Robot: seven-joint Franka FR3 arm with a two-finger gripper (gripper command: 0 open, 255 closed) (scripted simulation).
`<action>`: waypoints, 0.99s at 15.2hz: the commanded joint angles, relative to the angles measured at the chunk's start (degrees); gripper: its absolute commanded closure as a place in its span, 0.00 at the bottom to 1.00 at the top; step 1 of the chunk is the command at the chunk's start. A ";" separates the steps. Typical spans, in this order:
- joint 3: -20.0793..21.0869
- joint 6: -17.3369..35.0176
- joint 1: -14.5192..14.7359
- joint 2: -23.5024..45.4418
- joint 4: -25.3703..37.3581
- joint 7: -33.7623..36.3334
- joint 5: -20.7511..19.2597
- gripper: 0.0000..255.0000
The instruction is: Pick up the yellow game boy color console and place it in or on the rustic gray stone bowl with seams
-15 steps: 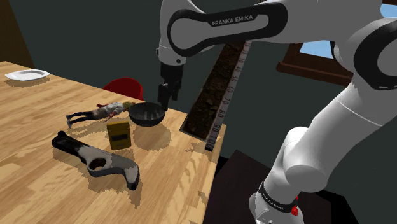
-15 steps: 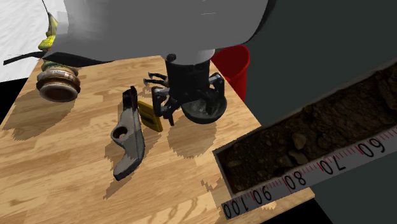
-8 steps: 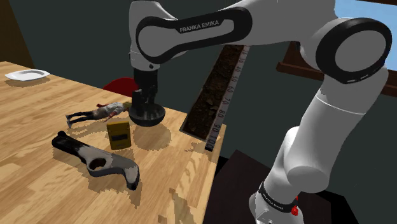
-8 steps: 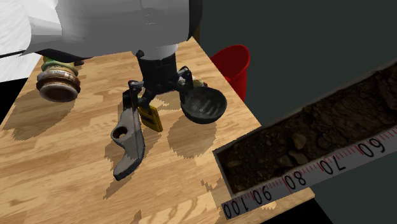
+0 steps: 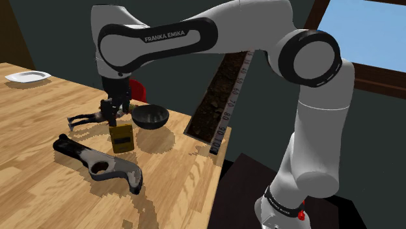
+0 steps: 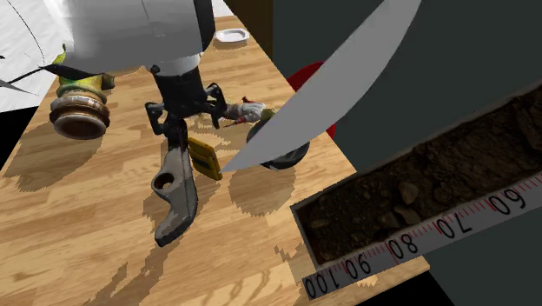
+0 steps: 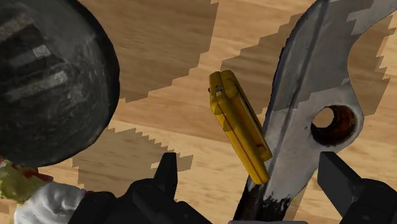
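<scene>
One yellow console (image 7: 238,127) sits just below the spread pincer (image 7: 248,167).

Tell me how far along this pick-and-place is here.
Nothing is done yet: the yellow console sits on the table beside the dark bowl. In hand: the open gripper hovers just above the console, not touching it. Left: descend, grasp, lift, set it in the bowl.

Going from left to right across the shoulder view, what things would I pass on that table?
white plate → yellow console → dark bowl → soil trough with a ruler along it. The figurine and the long grey tool overlap the console's span, so they are left out.
</scene>
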 commanded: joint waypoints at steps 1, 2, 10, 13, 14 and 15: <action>0.58 -0.61 1.47 4.52 5.23 0.40 -1.16 0.00; 0.64 -0.81 1.79 5.42 6.34 0.42 -1.37 0.00; 0.46 4.40 1.84 6.77 2.44 0.69 -1.77 0.00; 0.46 4.40 1.84 6.78 2.46 0.69 -1.77 0.00; 0.46 4.40 1.84 6.78 2.46 0.69 -1.77 0.00; 0.46 4.40 1.84 6.78 2.46 0.69 -1.77 0.00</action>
